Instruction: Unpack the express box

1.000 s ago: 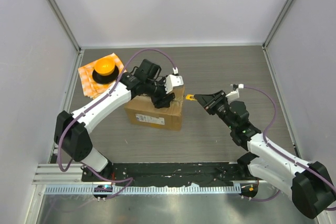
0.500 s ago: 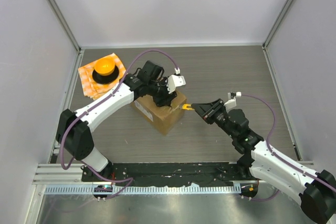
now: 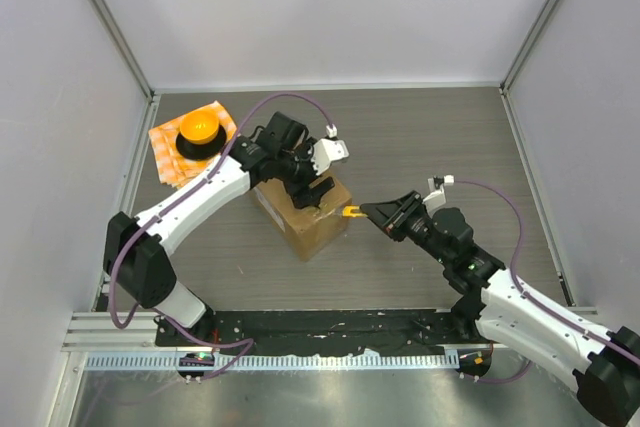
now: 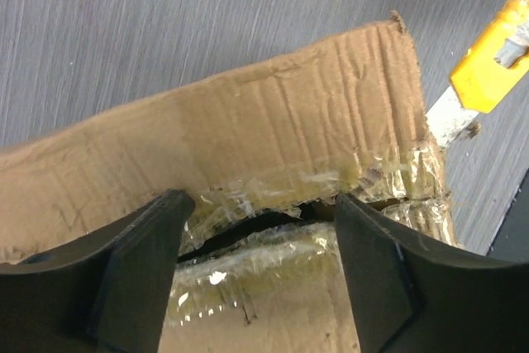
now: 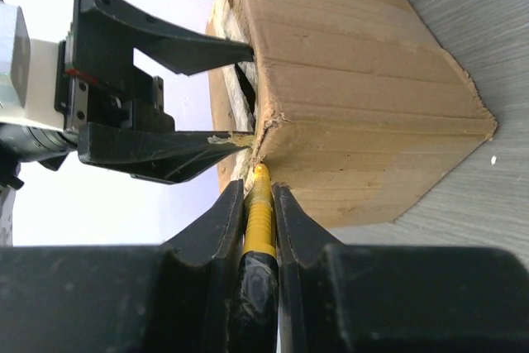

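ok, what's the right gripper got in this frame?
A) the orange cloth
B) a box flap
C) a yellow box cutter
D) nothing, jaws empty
C: the right gripper is clamped on a yellow box cutter, whose tip is at the taped edge of the express box.

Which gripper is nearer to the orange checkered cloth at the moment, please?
Left. The left gripper is open over the express box, to the right of the orange checkered cloth. The right gripper, shut on a yellow knife, is farther right, beyond the box's right side.
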Motion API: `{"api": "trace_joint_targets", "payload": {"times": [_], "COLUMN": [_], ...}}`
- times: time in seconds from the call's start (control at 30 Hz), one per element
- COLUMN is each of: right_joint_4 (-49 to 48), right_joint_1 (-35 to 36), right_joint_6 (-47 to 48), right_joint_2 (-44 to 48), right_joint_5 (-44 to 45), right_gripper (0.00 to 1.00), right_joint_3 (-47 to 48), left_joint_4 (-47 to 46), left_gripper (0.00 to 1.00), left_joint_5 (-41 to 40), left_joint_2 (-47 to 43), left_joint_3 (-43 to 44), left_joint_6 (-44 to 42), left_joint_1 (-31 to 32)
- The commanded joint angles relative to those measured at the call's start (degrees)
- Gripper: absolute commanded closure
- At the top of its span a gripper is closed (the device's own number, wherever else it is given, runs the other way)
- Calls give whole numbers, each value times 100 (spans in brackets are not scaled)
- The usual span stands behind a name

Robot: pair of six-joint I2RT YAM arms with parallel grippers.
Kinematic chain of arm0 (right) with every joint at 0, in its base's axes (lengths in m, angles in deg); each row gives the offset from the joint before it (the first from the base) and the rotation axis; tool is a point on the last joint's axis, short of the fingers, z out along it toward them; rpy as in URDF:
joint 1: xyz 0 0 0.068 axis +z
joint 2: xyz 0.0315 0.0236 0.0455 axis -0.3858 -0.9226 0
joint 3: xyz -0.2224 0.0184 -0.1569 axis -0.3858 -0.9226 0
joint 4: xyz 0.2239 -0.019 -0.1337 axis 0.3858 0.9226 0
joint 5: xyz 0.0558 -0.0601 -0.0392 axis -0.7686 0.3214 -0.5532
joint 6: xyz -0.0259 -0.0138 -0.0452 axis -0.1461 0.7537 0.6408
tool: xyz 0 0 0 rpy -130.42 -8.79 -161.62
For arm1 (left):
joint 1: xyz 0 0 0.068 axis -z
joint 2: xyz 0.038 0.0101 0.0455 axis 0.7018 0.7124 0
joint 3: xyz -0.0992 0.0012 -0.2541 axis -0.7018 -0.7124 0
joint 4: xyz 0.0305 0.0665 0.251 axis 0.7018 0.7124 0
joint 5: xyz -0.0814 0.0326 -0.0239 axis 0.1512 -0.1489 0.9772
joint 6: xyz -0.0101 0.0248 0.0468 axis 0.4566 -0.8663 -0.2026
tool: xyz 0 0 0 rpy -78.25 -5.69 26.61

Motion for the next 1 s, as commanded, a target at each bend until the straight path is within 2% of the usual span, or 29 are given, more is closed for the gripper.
{"api": "trace_joint_targets", "payload": {"times": [0.0,0.17,0.23,0.27,0.4,0.43,0.5,0.53,0.63,0.67,0.77,0.87,0.97], "right_joint_4": [1462,2270,2411,2499,3289,3709,3923,3994,3829,3671,3397,3414,3362], "right_joint_1": [252,279,314,357,480,524,691,744,1104,1218,1631,2000,2387], "right_joint_6": [612,964,1069,1157,2069,2724,3378,3964,4969,5694,7040,8079,8635], "right_joint_2": [221,335,370,388,319,301,222,99,-261,-297,-542,-745,-763], "right_joint_5": [-932,-852,-931,-957,-1090,-898,-669,-580,-308,-263,-167,-9,579], "right_gripper": [99,99,99,99,99,99,99,99,99,99,99,99,99], "right_joint_3": [517,983,1027,1080,1659,2052,2397,2721,3153,3155,3216,3312,3313], "left_joint_4": [456,941,1012,968,320,265,20,-34,-17,1,-51,-139,-70], "left_gripper": [19,7,5,5,6,5,6,6,6,5,5,5,7], "left_joint_5": [-304,-12,-187,-554,-962,-918,-866,-891,-761,-664,-365,-224,-119], "left_joint_2": [-451,-961,-1224,-1295,-1612,-1586,-1464,-1350,-823,-569,-199,-5,215], "left_joint_3": [514,823,613,464,-574,-644,-724,-724,-417,-242,13,76,215], "left_joint_6": [31,75,49,40,319,426,846,962,1400,1507,1832,1912,1912], "left_joint_1": [-124,-335,-457,-510,-1107,-1448,-1836,-1908,-2075,-2101,-2189,-2242,-2286]}}
